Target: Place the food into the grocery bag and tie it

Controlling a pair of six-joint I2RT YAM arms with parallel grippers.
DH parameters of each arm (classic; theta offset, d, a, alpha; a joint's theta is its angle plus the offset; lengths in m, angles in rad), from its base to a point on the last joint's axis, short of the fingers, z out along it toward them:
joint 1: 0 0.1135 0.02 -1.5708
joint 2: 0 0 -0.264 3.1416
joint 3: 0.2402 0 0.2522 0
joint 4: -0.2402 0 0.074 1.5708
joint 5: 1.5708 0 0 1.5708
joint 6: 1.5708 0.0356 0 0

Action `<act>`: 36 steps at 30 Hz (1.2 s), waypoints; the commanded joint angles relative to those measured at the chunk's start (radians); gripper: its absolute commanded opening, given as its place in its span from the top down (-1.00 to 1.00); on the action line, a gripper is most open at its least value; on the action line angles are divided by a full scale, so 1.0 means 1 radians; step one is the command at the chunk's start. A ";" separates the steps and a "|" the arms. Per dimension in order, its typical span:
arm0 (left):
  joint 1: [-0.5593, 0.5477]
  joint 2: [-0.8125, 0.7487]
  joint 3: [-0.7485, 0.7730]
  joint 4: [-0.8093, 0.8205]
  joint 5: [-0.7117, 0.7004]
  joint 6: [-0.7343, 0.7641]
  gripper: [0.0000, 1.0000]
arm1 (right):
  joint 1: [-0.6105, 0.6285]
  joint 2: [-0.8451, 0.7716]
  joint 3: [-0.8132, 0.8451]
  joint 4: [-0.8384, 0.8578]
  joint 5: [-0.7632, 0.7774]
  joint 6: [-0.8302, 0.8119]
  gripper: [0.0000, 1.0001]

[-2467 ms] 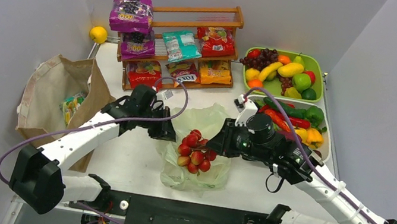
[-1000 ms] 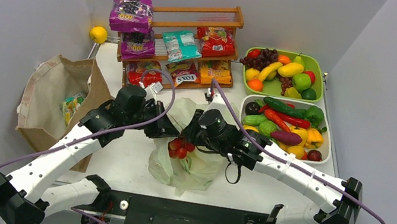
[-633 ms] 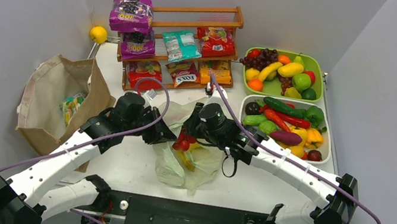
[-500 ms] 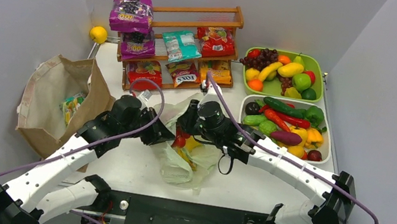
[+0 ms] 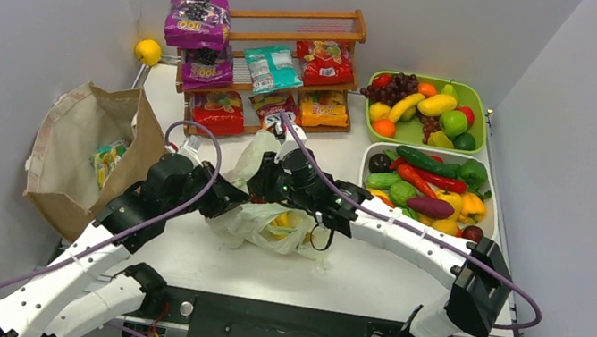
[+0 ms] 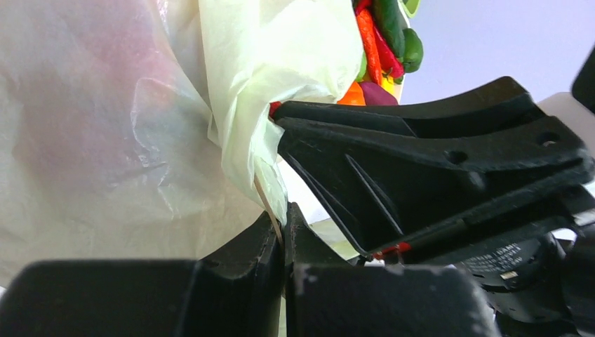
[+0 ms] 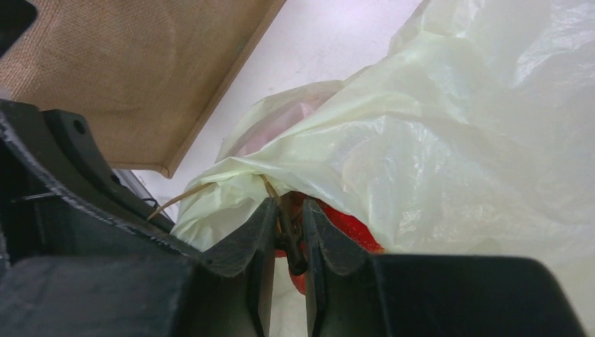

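The thin pale green bag (image 5: 245, 223) is bunched up on the desk (image 5: 368, 275), its top gathered; red and yellow food (image 5: 281, 218) is seen dimly inside it.

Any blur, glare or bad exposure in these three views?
Top external: evenly lit, sharp, soft shadows only. Left wrist: grocery bag looks washed out and soft, close to the lens. Right wrist: right gripper's fingers blurred and dark, bag film behind sharper.

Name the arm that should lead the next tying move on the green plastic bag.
Right, probably. The right gripper is shut on the brown stem of the red fruit bunch, its arm stretched across the bag's top; the left gripper pinches a fold of the bag close beside it and can anchor.
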 commanded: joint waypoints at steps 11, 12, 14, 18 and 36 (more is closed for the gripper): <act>0.020 0.071 0.074 -0.086 0.013 0.212 1.00 | -0.009 -0.076 -0.002 -0.131 -0.104 -0.056 -0.58; 0.021 0.078 0.085 -0.103 0.017 0.251 1.00 | -0.012 -0.096 -0.004 -0.156 -0.093 -0.065 -0.59; 0.022 0.096 0.099 -0.115 0.035 0.313 1.00 | -0.014 -0.127 -0.005 -0.199 -0.066 -0.082 -0.59; 0.023 0.148 0.128 -0.143 0.086 0.443 1.00 | -0.029 -0.184 0.004 -0.308 -0.006 -0.120 -0.57; 0.016 0.294 0.150 -0.128 0.256 0.713 1.00 | -0.163 -0.536 -0.077 -0.583 0.239 -0.224 -0.49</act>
